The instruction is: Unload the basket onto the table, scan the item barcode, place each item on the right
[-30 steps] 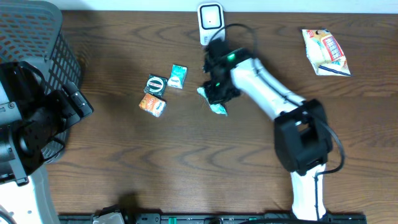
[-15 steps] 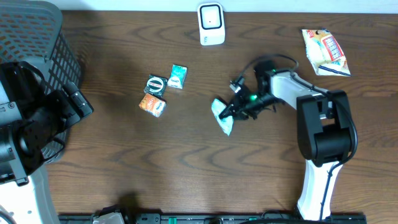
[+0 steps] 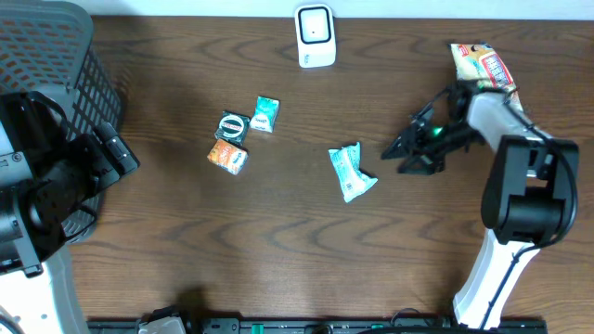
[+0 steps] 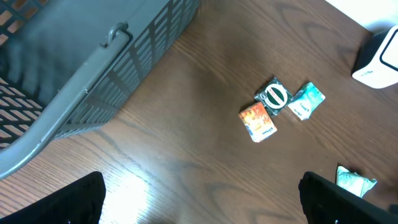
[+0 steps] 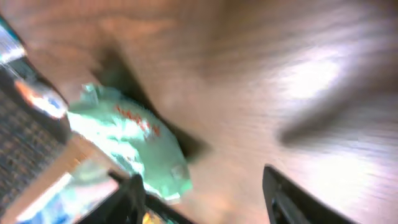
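Our right gripper (image 3: 397,158) stands open and empty, three o'clock of the crumpled pale-green foil packet (image 3: 351,173) (lying flat); we should grasp its edge, barcode towards the white box scanner (image 3: 315,35) at eleven

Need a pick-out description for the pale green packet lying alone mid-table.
Start at the white scanner on the table's far edge, then drop toward mid-table, slightly right. The pale green packet lies there, just left of the open right tool. Unlike the three small packets clustered further left, it is longer, crumpled, and touches nothing.
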Robot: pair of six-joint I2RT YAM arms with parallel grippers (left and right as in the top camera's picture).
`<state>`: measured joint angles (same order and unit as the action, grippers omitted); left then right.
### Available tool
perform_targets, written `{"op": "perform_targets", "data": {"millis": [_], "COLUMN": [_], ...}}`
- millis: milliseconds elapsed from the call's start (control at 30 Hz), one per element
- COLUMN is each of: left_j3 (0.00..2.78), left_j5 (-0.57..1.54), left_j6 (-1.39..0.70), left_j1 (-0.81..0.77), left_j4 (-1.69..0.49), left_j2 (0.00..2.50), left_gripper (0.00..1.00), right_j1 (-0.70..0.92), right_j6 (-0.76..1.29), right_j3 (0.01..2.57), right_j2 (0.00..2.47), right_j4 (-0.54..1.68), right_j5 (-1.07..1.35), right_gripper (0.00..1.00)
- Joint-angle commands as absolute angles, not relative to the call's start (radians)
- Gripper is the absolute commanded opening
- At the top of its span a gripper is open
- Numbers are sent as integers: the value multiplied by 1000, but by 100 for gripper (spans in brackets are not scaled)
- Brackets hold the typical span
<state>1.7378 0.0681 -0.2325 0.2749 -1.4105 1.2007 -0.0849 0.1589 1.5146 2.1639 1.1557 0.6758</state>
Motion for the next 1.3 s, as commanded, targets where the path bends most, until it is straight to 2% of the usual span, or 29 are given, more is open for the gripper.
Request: {"op": "perform_targets", "data": {"millis": [0,167,367,633,867,1000,1167,1267], "left_j3": [1729,1729,1729,1729,1729,1729,1729,1729], "left_j5": [59,59,59,59,59,59,59,59], "left_j6": [-234,-234,-234,-234,-234,-234,-234,-234], "left_j1": [280,280,280,280,280,280,280,280], "left_j4": [-1413,-1413,-1413,-1413,-1413,-1413,-1413,-1413], "left_j2": [1201,1201,1201,1201,1201,1201,1201,1201], "left_gripper": [98,98,98,97,98,98,98,98], "right_j1": [-76,-31,66,179,205,211,215,217], "right_j6": [75,-22,-35,30,56,55,55,56], "right_j3": [1629,1684,1672,1618,1533,1491,1477,1477], "right_j2": [2143,2143,2143,2143,2143,2143,2143,2143], "right_j4": [1232,1321,1308,1169,1080,1039,1022,1008], "right_j5": [549,548,524,520,515,515,515,515], "right_gripper": [59,86,98,93,87,89,82,74]}}
